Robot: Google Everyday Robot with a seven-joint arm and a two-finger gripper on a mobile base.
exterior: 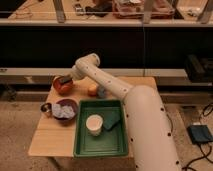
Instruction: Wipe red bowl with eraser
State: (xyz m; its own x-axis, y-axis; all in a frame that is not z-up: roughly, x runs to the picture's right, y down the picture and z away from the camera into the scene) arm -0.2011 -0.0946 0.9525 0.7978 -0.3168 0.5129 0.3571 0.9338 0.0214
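The red bowl (61, 86) stands at the table's far left corner. My gripper (68, 79) is at the end of the white arm, right over the bowl's right rim. It is shut on the eraser (65, 80), a small dark block that rests on or just inside the bowl's top. The arm hides part of the bowl's right side.
A dark purple bowl with grey-blue cloth (65, 110) and a tiny metal cup (46, 107) stand in front of the red bowl. An orange (93, 90) lies to its right. A green tray (84, 145) holds a white cup (94, 124) and a green pad (111, 120).
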